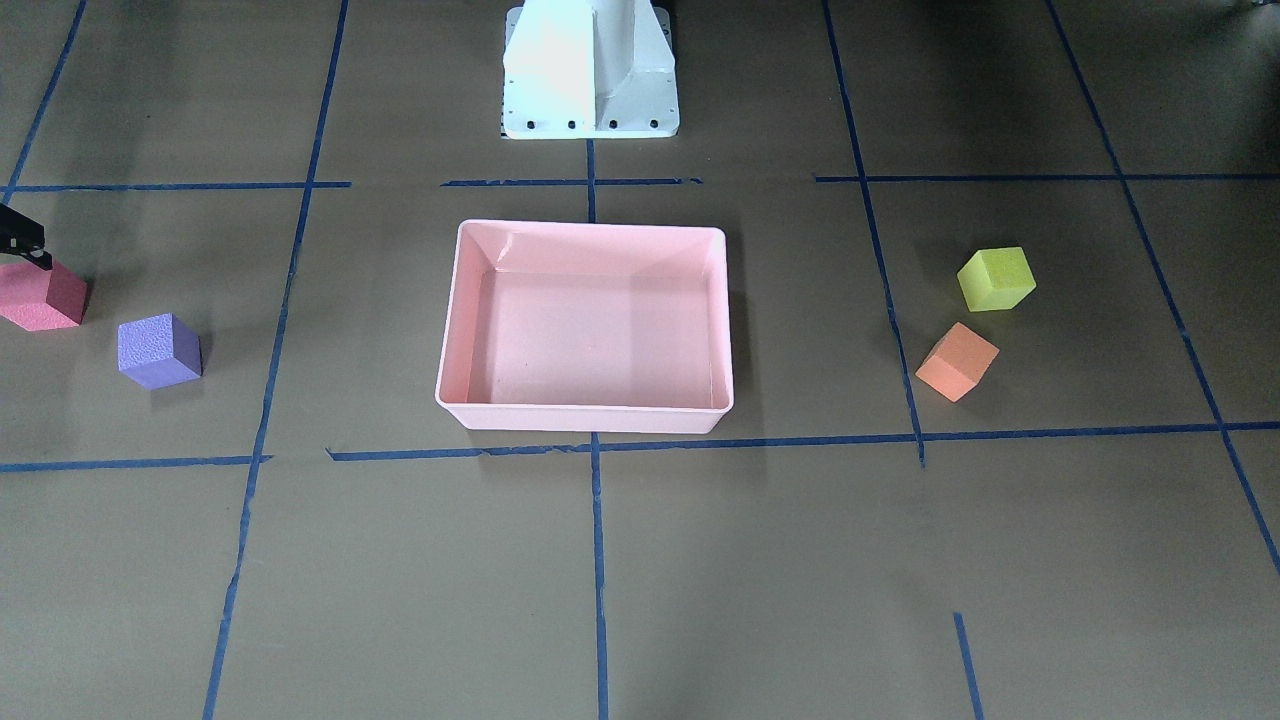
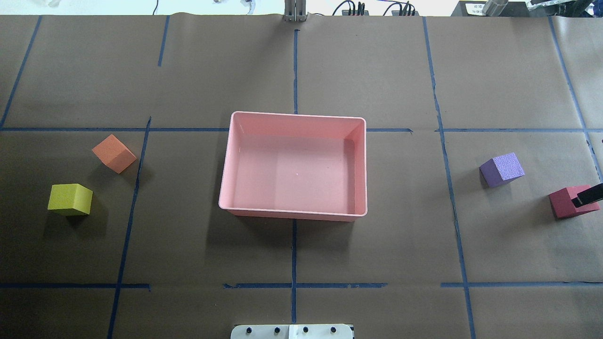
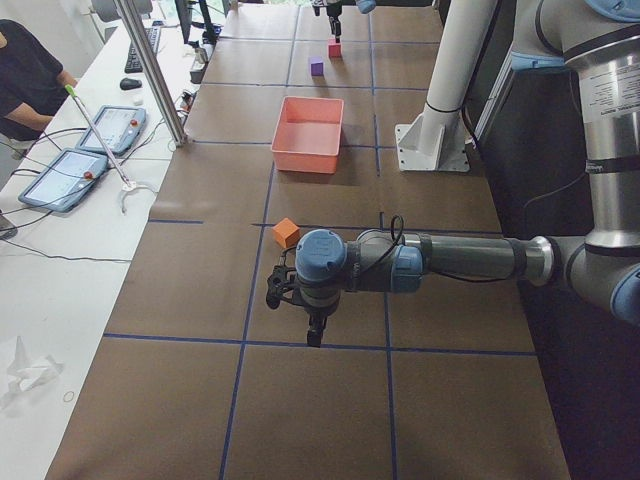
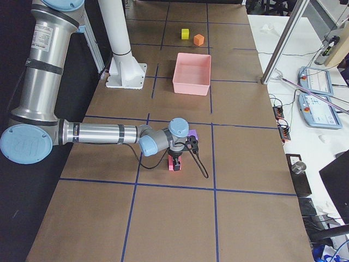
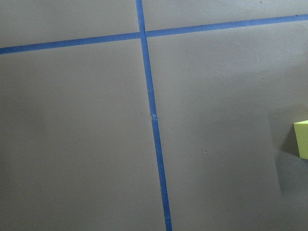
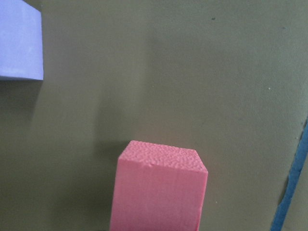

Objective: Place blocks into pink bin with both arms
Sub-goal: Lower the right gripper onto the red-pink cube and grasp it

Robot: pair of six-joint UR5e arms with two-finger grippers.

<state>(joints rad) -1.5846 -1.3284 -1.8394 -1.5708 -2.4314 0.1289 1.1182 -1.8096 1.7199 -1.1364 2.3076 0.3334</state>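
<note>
The pink bin (image 2: 292, 214) sits empty at the table's middle. The red block (image 2: 565, 203) lies at the far right, the purple block (image 2: 502, 169) near it. My right gripper (image 2: 581, 199) is at the red block, with one black finger over its top. The red block fills the lower middle of the right wrist view (image 6: 159, 192). I cannot tell whether the jaws are closed. The yellow block (image 2: 69, 199) and orange block (image 2: 114, 153) lie at the left. My left gripper (image 3: 314, 335) hangs above the table short of the orange block; its state is unclear.
The white pedestal base (image 1: 590, 70) stands on the near side of the bin. Blue tape lines (image 2: 294, 249) cross the brown table cover. An operator's bench with tablets (image 3: 80, 160) runs along the far side of the table.
</note>
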